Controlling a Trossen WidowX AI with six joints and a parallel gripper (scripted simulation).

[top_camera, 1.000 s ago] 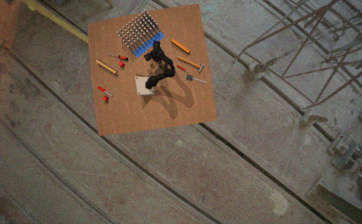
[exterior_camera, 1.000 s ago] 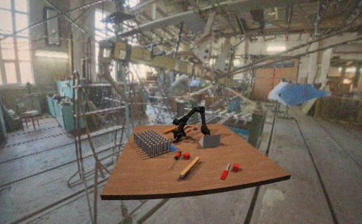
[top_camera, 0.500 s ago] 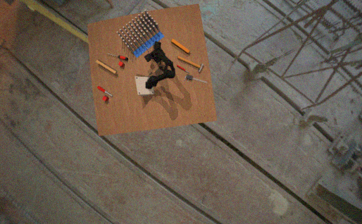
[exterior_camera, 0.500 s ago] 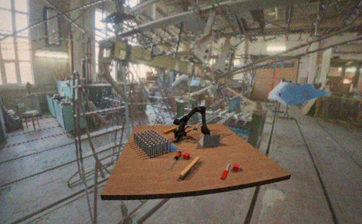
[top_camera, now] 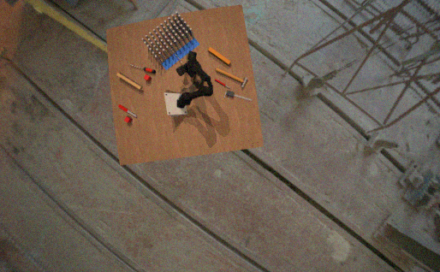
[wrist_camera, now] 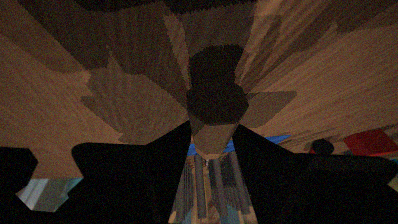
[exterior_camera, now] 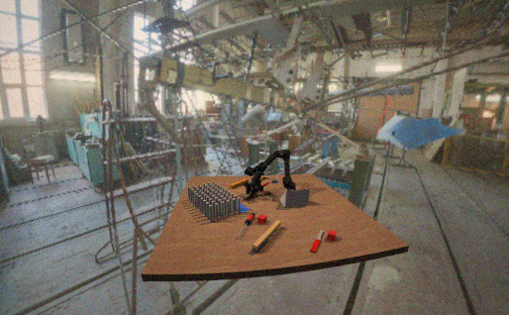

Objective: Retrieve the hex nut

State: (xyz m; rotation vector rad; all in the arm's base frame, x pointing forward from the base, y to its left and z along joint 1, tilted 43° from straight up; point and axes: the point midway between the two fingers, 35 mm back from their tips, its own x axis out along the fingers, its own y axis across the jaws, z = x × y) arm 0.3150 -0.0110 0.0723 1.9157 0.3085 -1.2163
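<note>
Seen from above, with the arm's foot (top_camera: 183, 101) (exterior_camera: 289, 184) as the dial's centre, the claw (top_camera: 186, 63) (exterior_camera: 254, 191) (wrist_camera: 211, 125) is hovering toward 12 o'clock, open and holding nothing. Beyond, still at 12, the blue tape (top_camera: 167, 65) (exterior_camera: 244, 208) (wrist_camera: 277, 140) is fronting the spacers (top_camera: 167, 38) (exterior_camera: 213, 209) (wrist_camera: 200, 185). The nut isn't showing; presumably it is lying among them. A sideways swing could topple a spacer; a loose grip could let the tool twist, and a blind pull could wedge the nut.
</note>
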